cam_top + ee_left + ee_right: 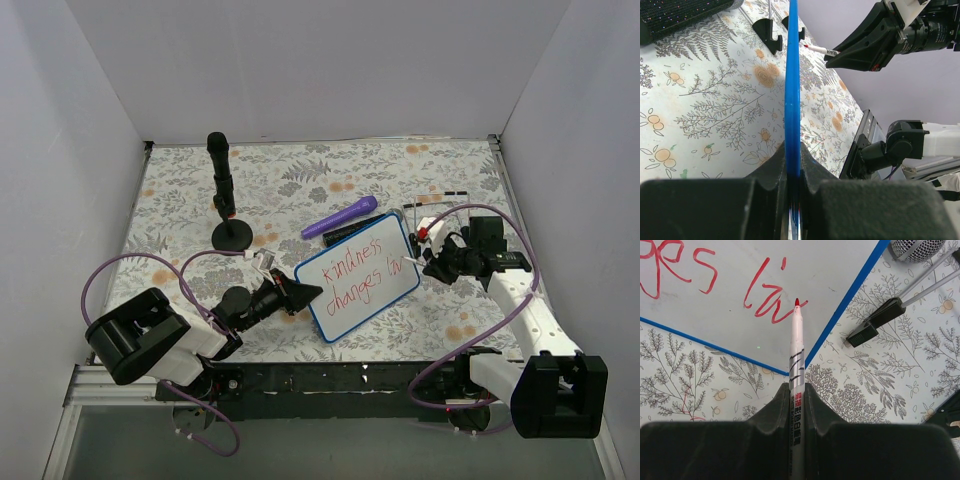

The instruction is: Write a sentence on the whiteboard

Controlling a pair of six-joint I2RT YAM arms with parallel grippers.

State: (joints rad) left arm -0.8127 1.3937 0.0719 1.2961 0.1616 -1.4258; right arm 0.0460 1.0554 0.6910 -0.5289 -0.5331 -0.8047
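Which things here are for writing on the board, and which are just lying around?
For the job: whiteboard, sentence, red marker, left gripper clamping the whiteboard's edge, right gripper holding the red marker.
Lying about: purple marker, black microphone on its stand, black clips.

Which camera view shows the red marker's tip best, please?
The right wrist view: the marker, clamped in the right gripper, points up the centre, its red tip over the whiteboard beside the sentence. The top view shows it tiny; the left wrist view, distant and side-on.
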